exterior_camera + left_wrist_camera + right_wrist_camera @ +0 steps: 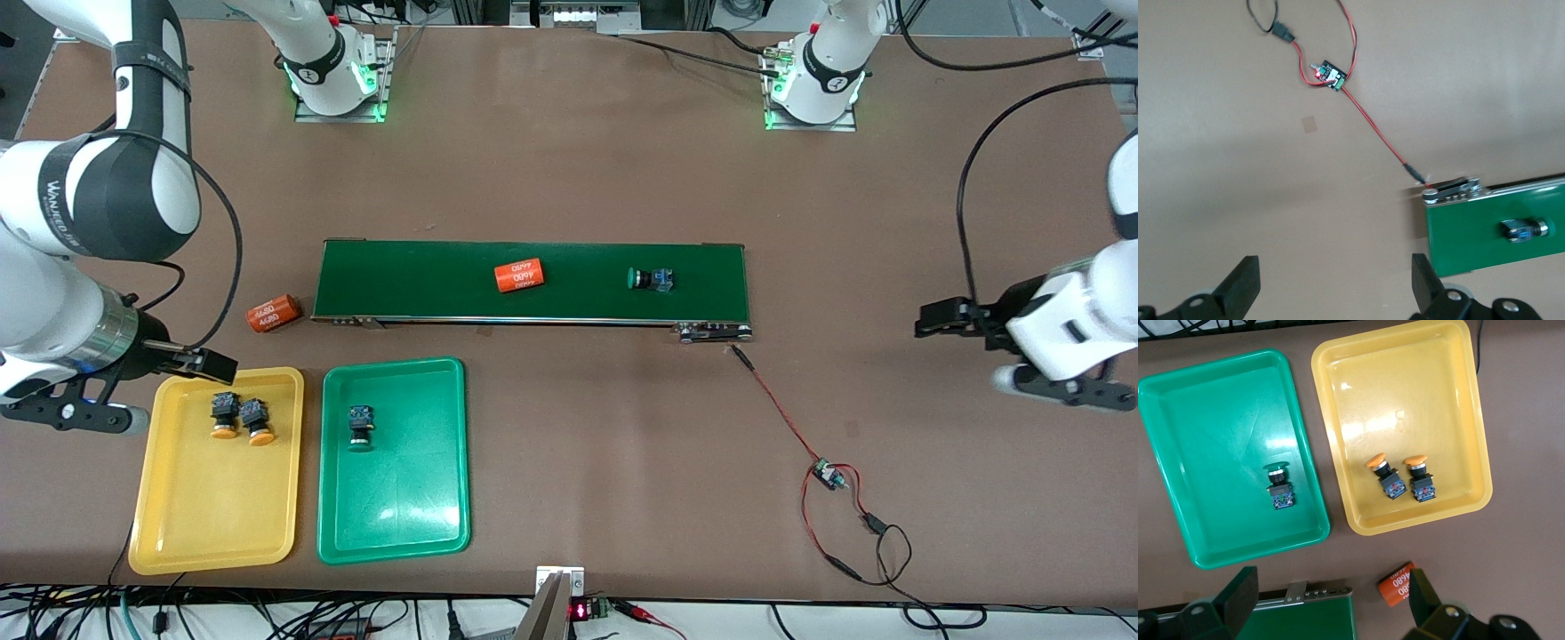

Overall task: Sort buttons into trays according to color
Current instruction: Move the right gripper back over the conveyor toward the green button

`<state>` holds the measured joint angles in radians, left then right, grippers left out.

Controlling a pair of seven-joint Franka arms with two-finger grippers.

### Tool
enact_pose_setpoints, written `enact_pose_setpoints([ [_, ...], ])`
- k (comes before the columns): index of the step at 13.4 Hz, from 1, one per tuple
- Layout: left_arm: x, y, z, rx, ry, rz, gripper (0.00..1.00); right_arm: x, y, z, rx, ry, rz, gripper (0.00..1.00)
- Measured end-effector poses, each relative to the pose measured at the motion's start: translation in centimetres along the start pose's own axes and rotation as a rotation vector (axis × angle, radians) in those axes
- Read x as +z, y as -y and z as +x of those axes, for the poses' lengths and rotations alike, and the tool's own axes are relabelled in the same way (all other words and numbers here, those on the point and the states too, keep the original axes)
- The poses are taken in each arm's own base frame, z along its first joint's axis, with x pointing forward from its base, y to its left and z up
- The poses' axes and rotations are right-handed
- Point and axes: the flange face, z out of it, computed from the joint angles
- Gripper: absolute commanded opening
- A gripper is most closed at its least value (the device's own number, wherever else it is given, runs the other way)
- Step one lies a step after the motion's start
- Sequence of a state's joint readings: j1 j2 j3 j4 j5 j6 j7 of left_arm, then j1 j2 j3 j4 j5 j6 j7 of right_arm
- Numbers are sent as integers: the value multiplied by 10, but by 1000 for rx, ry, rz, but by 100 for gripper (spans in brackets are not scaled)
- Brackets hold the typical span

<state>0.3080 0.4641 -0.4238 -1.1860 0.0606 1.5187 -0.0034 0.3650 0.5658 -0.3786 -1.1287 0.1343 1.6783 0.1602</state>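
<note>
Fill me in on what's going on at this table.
Two arms are sorting buttons by color. Both orange buttons lie in the yellow tray, one green button in the green tray. The last green button lies on the conveyor belt. The left gripper and right gripper are open and empty.

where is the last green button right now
The green button lies on its side on the conveyor belt, toward the left arm's end of it, beside the orange cylinder.
</note>
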Motion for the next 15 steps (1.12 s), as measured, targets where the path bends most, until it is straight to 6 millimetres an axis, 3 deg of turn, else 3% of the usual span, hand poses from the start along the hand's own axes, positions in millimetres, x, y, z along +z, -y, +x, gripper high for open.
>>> enact_pose_setpoints([
  [2, -8, 16, -12, -61, -20, -3, 100, 0, 12, -3, -16, 3, 0, 100],
  [3, -11, 15, -19, -70, -38, 14, 100, -1, 18, -5, -24, 4, 0, 100],
  [8, -9, -14, -73, -61, -129, 94, 100, 5, 45, -16, -39, 31, -3, 100],
  [12, -20, -34, -120, -40, -104, 105, 100, 5, 87, -32, 31, 42, -7, 100],
  [15, -28, -42, -129, -28, -104, 107, 100, 10, 119, -47, 95, 54, -14, 100],
])
